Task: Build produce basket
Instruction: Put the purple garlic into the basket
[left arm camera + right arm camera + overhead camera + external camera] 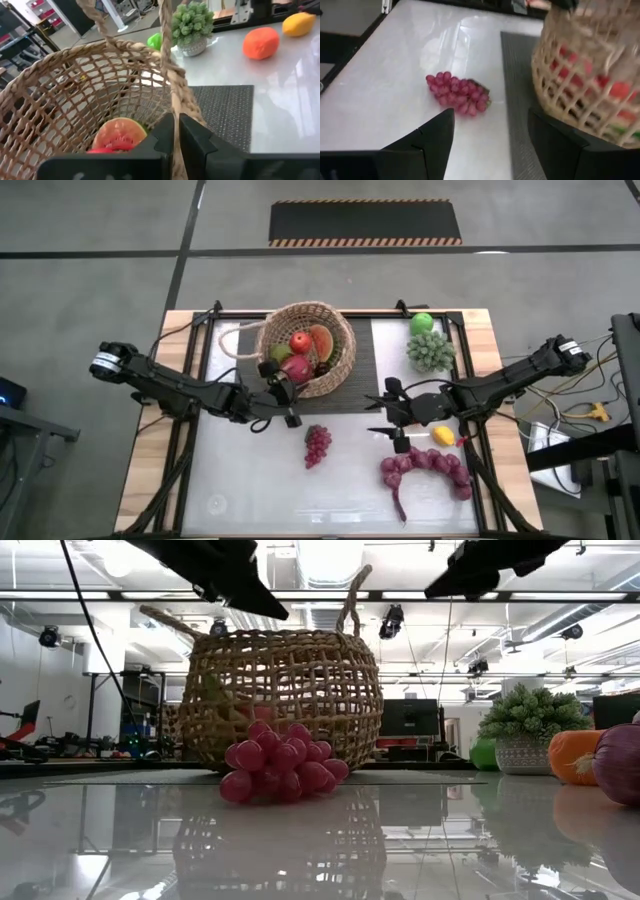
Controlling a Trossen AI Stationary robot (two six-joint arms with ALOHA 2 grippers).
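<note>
We find the basket [306,348] partly filled, with a red apple [300,342] and a watermelon slice [321,341] inside. Our left gripper [291,404] is shut, empty, near its rim. Right of the basket, the lemon [443,435] and green apple [422,323] wait, and in front of it, the small grape bunch; our right gripper [394,416] stands released, facing the bunch.

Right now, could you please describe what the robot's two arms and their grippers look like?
Both arms are dark, slender and jointed, each with a pale ring near the shoulder and black cables trailing alongside. The left gripper and right gripper are black. Up close, the fingers are matte black, blocky and angular, with stepped edges.
</note>
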